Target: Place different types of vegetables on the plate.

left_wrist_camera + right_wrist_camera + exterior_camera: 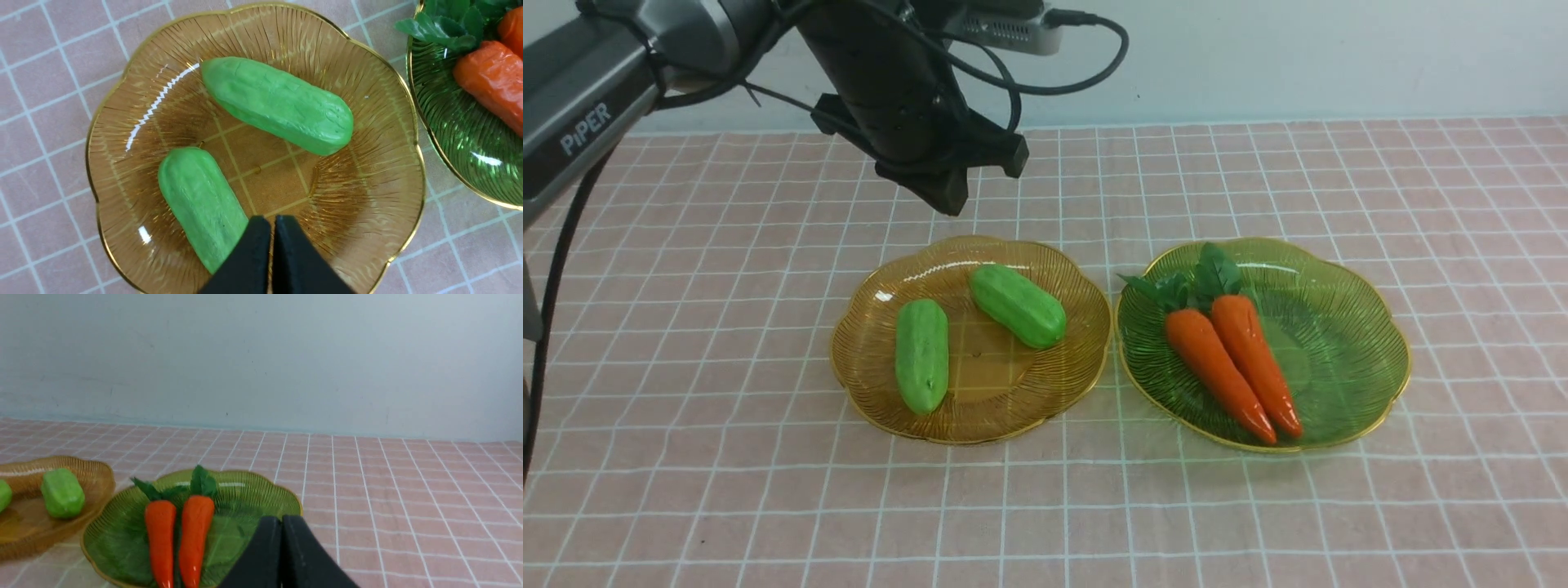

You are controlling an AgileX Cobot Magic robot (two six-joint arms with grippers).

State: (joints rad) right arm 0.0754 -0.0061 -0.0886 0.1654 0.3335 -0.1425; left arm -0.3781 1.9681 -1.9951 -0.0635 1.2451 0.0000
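Pink-checked desk (686,457) carries an amber plate (866,392) with two cucumbers (922,354) (1018,305), one lengthwise, one slanting. Beside it, the green plate (1356,327) holds two carrots (1218,373) (1257,362), leaves pointing away. Left tool (271,245) hovers above the amber plate, pinched empty; right tool (282,547) also pinched empty.

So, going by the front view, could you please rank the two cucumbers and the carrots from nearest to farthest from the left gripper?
1. Back cucumber, in the amber plate's rear, nearest the left gripper.
2. Front cucumber, on that plate's left.
3. Carrots, in the green plate to the right.
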